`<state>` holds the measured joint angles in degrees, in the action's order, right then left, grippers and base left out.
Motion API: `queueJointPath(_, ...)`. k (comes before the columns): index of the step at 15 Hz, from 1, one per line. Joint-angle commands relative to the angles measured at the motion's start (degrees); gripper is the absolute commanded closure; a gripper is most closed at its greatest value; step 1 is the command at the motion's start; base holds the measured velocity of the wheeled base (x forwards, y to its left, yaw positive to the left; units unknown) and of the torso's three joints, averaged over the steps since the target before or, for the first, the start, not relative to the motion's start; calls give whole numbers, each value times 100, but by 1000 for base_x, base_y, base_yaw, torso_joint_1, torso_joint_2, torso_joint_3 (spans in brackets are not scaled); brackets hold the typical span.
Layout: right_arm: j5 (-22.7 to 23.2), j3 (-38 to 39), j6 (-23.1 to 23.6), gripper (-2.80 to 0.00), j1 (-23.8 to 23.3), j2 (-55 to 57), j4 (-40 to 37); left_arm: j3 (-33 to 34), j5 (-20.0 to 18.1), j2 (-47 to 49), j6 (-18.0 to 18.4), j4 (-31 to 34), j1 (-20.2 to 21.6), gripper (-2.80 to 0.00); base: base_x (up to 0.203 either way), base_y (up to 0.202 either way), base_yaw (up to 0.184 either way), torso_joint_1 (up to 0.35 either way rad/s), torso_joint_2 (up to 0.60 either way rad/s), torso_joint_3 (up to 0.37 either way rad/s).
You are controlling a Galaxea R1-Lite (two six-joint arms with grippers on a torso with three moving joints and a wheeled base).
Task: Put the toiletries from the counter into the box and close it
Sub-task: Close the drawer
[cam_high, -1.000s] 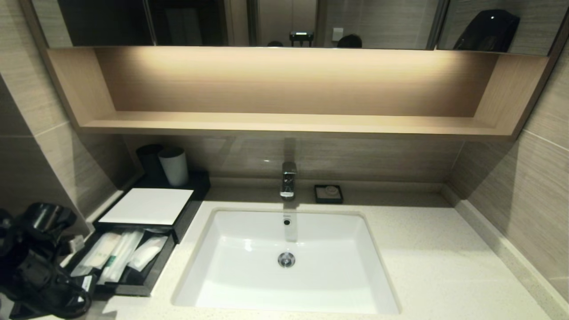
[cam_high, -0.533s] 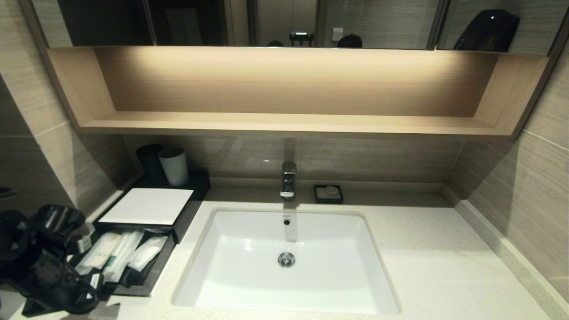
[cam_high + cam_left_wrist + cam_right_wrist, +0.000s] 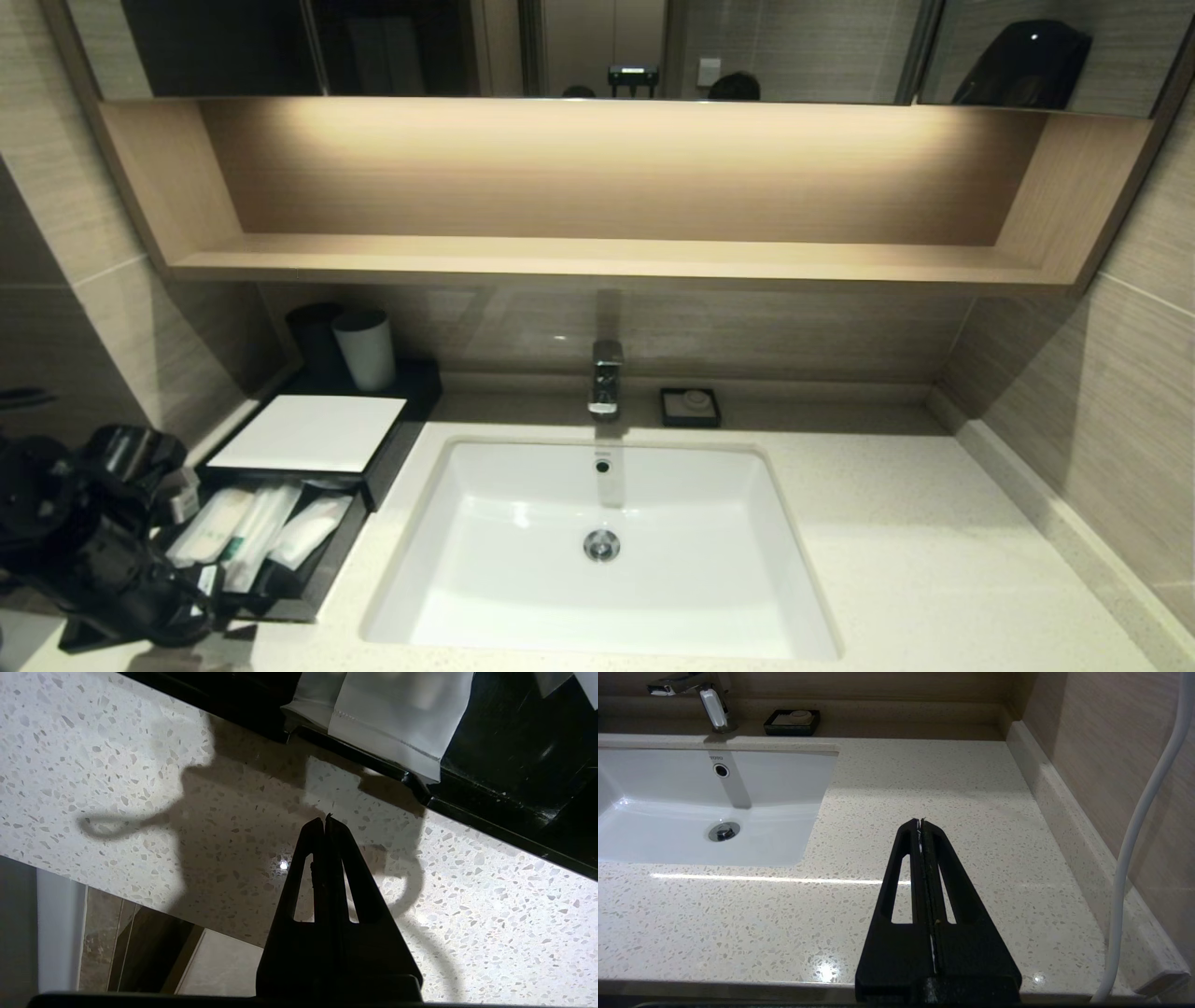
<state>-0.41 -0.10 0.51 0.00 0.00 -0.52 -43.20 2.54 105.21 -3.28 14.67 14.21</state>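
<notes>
The black box with its white top panel stands on the counter left of the sink, its front drawer pulled out. The toiletries lie lengthwise in the drawer: a slim clear packet and one with a green mark, beside a short white sachet. My left arm is at the drawer's front left corner. My left gripper is shut and empty over bare counter, close to the drawer's black front wall; whitish packet ends overhang that wall. My right gripper is shut and empty above the counter right of the sink.
A white sunken sink fills the middle, with a chrome faucet and a small black soap dish behind it. A light grey cup stands behind the box. A wooden shelf runs overhead. Tiled walls close both sides.
My left arm has swung forward and to the right, closer to the drawer's front left corner. The gripper has stayed shut. The drawer and packets have not moved.
</notes>
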Motion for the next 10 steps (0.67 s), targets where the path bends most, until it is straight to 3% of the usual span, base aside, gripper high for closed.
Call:
queueJointPath(1, -2, 1, 0, 0, 0, 0, 0, -85, 2, 100, -6, 10, 2, 0, 0, 0, 0, 0, 0, 0)
queueJointPath(10, 4, 1, 1, 0, 0, 0, 0, -422, 1, 377, -14, -26, 2, 0, 0, 0, 0, 0, 0, 0)
